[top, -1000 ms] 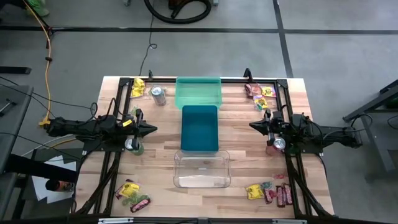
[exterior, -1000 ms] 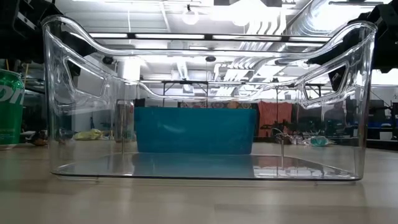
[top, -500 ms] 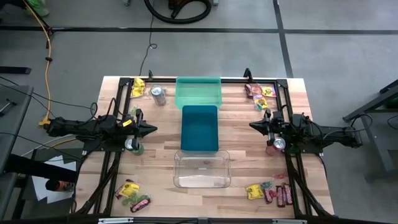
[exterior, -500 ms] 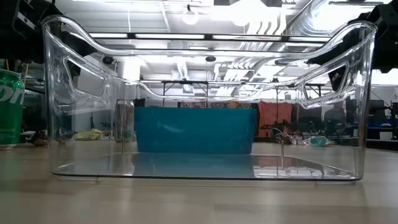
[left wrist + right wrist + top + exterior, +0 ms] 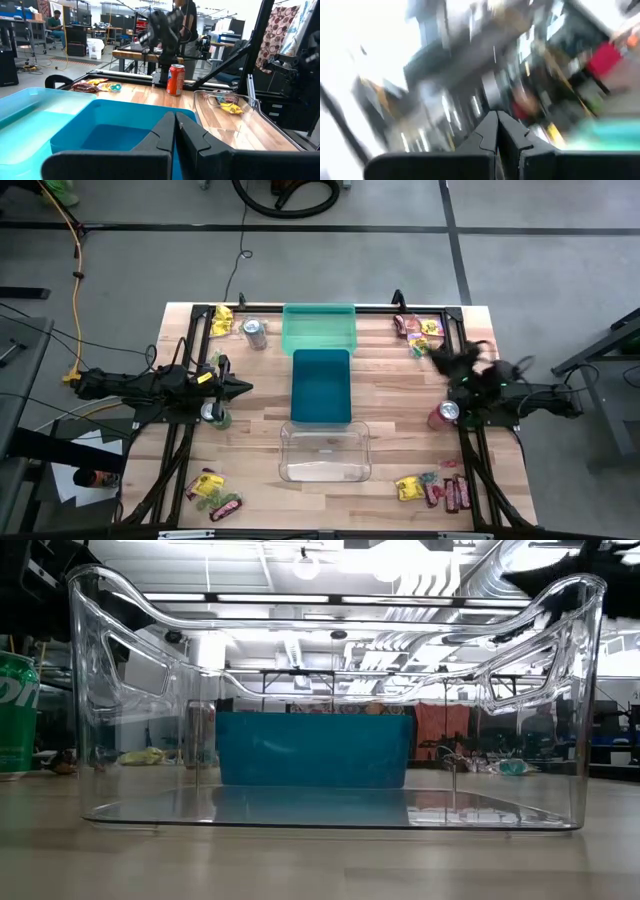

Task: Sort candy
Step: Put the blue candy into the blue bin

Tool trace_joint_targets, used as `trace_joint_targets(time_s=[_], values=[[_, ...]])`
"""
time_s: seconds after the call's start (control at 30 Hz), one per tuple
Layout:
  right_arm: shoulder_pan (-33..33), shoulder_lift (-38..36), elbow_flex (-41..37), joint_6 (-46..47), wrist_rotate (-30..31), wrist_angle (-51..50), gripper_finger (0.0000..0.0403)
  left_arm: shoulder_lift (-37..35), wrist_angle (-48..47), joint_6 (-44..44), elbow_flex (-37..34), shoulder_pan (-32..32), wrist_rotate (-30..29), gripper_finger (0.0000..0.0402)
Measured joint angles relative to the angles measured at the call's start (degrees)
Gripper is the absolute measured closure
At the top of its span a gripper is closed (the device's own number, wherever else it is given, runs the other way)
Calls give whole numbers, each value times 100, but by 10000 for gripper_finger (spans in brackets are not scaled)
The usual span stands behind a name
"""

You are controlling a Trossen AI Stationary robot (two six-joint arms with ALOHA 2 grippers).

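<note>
The teal bin at the middle of the wooden table is taken as the landmark. Beyond it the green bin is seen, and on its near side the clear bin.

Against the picture of a second earlier, only the right arm is changed. The right gripper, then level with the teal bin's far half and pointed at it, has been swung toward the far right corner and is blurred in the high view; the right wrist view is smeared and its aim is lifted above the table. Its fingers are pressed together with nothing between them. The red can, right of the teal bin, is now more fully exposed.

The left gripper is unmoved, left of the teal bin and pointed at it, its fingers closed tight and empty.

The candy is left unsorted in four groups, all well apart from the teal bin: far left beside a silver can, far right, near left and near right. No candy can be made out in any of the three bins. A green can is seen to the left of the teal bin in the low view.
</note>
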Motion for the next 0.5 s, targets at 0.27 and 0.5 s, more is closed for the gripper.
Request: trace_joint_targets(time_s=[0.27, 0.5], values=[[-476, 1552, 1271, 27, 266, -650, 400, 0, -1, 0, 1, 0, -2, 401], [-2111, 4684, 3609, -35, -645, -5161, 331, 0, 0, 0, 0, 0, -1, 401]])
